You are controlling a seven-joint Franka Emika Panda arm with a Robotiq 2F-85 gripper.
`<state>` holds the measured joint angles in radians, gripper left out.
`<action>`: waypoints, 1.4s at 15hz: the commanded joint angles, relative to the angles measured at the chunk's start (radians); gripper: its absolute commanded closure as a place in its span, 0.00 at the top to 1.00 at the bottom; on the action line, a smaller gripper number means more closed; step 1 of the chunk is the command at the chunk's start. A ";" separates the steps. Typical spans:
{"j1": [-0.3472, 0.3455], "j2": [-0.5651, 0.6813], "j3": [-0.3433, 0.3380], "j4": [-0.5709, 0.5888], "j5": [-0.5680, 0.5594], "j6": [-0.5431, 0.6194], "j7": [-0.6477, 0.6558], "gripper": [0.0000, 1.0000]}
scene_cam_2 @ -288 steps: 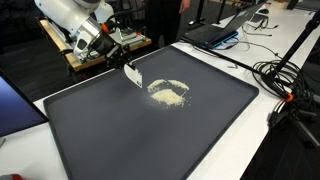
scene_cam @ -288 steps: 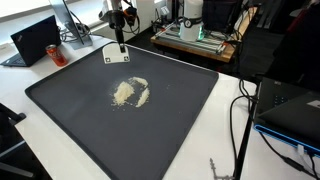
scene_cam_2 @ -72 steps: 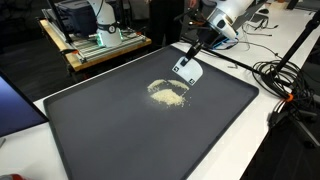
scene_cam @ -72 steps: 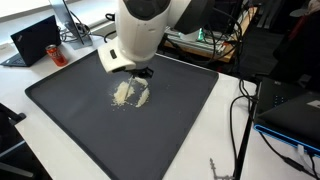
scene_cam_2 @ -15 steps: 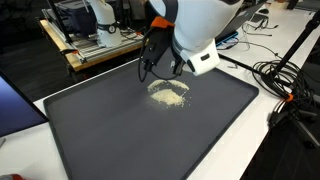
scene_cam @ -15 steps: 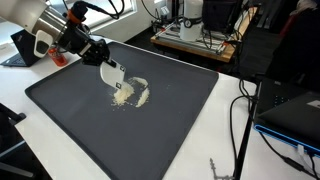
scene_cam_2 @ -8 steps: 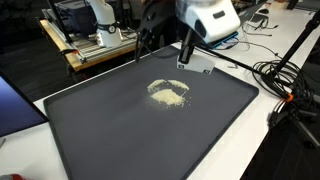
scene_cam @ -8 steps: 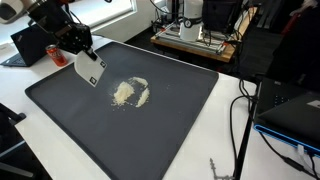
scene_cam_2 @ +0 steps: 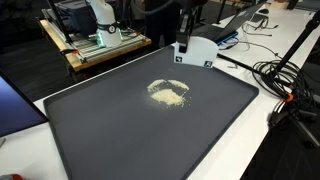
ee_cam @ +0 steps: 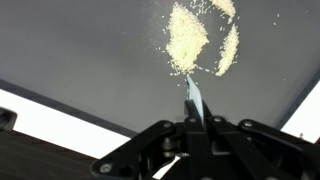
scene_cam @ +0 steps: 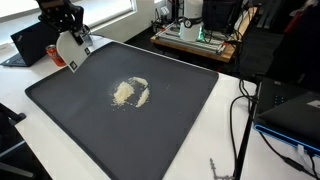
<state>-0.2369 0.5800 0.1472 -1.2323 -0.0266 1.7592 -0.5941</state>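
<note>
Between the jaws: white scraper (ee_cam: 193, 100), edge-on in the wrist view; the gripper (ee_cam: 195, 126) is clamped fully closed on its handle.
Scraper blade: hangs below the gripper (scene_cam: 66, 28), clear of the grain in both exterior views.
Nearest edge: border of the black mat (ee_cam: 60, 60) crosses at 8 o'clock of the blade tip, with the white table (ee_cam: 40, 115) beyond it.
Grain pile: grain pile (ee_cam: 188, 40) at 12 o'clock of the blade tip, mid-mat, spread in a loose ring.
Open room: bare mat on all sides of the pile (scene_cam: 130, 92), widest toward 7 o'clock in an exterior view.
Far limits: laptop (scene_cam: 35, 40) at 10 o'clock of the pile, off the mat; cables (scene_cam_2: 275, 75) at 3 o'clock, off the mat.
</note>
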 commanded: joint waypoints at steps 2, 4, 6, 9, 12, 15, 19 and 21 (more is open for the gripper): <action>0.034 -0.181 -0.071 -0.287 0.005 0.188 0.052 0.01; 0.051 -0.229 -0.101 -0.381 -0.017 0.232 0.097 0.01; 0.059 -0.274 -0.121 -0.481 -0.021 0.264 0.126 0.01; 0.064 -0.331 -0.140 -0.635 -0.005 0.315 0.144 0.01; 0.069 -0.375 -0.157 -0.799 0.024 0.326 0.242 0.01; 0.075 -0.323 -0.167 -0.761 0.009 0.304 0.253 0.04; 0.078 -0.346 -0.173 -0.818 0.008 0.323 0.282 0.01; 0.082 -0.327 -0.162 -0.822 0.047 0.388 0.295 0.01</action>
<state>-0.1769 0.2346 -0.0051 -2.0522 -0.0234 2.0932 -0.3083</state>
